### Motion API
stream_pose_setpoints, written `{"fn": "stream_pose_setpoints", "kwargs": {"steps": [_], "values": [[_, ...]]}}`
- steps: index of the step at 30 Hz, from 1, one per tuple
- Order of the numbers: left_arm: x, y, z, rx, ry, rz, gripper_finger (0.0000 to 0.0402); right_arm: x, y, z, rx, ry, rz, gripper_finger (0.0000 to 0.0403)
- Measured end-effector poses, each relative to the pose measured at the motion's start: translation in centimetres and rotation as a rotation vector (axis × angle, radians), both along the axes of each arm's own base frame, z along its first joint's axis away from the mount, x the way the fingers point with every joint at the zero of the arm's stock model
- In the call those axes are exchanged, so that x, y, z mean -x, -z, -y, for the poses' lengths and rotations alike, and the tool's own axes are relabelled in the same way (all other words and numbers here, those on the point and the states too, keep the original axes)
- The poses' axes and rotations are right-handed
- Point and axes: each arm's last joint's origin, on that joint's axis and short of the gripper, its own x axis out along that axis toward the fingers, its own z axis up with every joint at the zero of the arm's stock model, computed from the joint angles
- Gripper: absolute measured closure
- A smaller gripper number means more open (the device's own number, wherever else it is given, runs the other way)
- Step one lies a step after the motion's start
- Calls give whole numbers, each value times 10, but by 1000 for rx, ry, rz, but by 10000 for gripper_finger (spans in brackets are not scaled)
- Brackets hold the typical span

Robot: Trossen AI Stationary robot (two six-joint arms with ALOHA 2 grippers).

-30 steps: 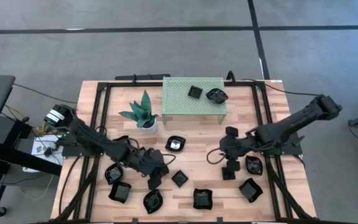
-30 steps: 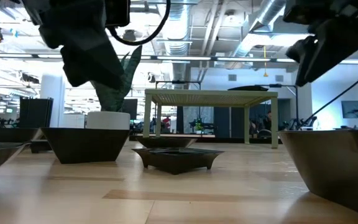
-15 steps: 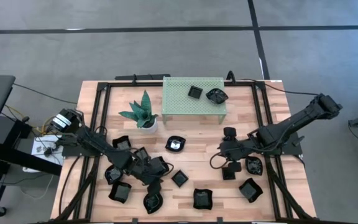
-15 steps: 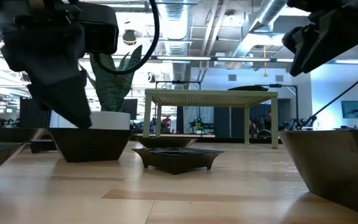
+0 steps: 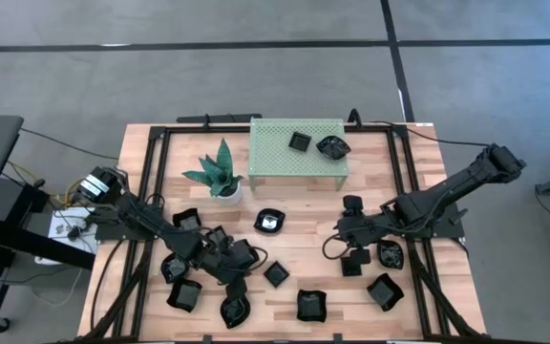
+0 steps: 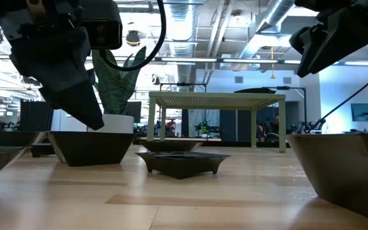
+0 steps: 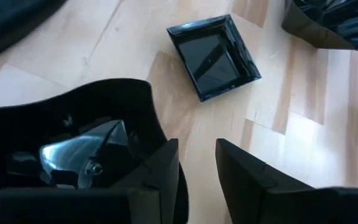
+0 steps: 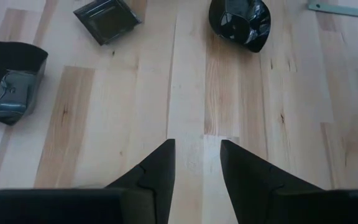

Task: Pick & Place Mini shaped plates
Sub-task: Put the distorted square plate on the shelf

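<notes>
Black left gripper (image 7: 194, 171) hovering fingers-spread, straddling leaf-shaped plate (image 7: 67, 149) rim; square plate (image 7: 213, 56) ahead. Right gripper (image 8: 196, 165) spread, hovering over bare wood.

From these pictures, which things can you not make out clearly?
- High view: the left gripper and the plates beneath it merge into one dark mass; the arm covers some plates, so no exact count.
- Low view: the big plate is cut off by the right edge.
- Left wrist view: the leaf-like plate is partly hidden behind the gripper's own finger.
- High view: the two plates on the green shelf are too small for their fine details to show.
</notes>
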Motion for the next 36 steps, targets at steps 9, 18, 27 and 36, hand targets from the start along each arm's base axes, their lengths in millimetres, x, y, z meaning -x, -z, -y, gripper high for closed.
{"fn": "stream_pose_setpoints", "kwargs": {"steps": [9, 18, 27, 36], "values": [[5, 4, -2, -29, -22, -53, 293, 0, 0, 0, 0, 0, 0, 280], [3, 22, -1, -75, -33, -99, 293, 0, 0, 0, 0, 0, 0, 280], [3, 22, -1, -119, -29, -81, 347, 0, 0, 0, -2, -1, 3, 280], [-7, -36, 3, -158, 83, 108, 395, 0, 0, 0, -2, -1, 3, 279]]}}
